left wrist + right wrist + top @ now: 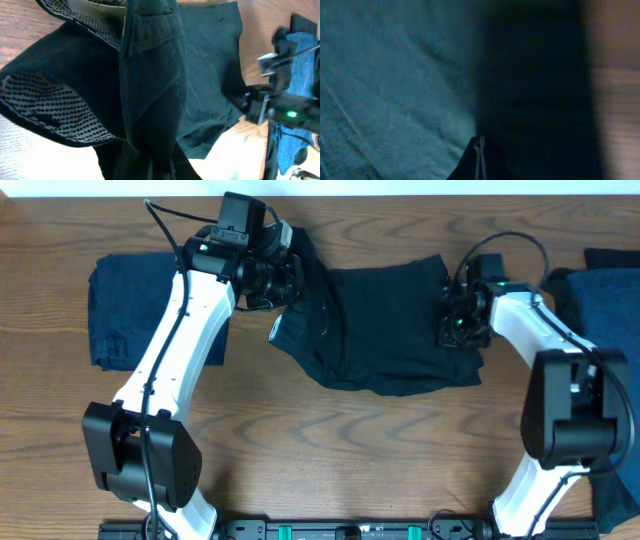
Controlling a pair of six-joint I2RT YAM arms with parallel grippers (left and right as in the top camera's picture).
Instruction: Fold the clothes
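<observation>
Overhead view: broad wooden counter point(330, 450), with black garment point(385, 330) sprawled rumpled across the upper middle, between a folded navy garment point(118, 310) at far left and a navy pile point(610, 310) at far right. Left pincer point(283, 280) clenched on the black garment's left edge, bunched and lifted, patterned inner lining point(50, 105) turned outward in the left wrist view. Right pincer point(458, 330) clenched at the right edge, apparently nipping a thin fold. Risks, as judged: fabric sliding free of the thin right-hand pinch under a sideways pull; a crooked, twisted fold from the bunched left side.
</observation>
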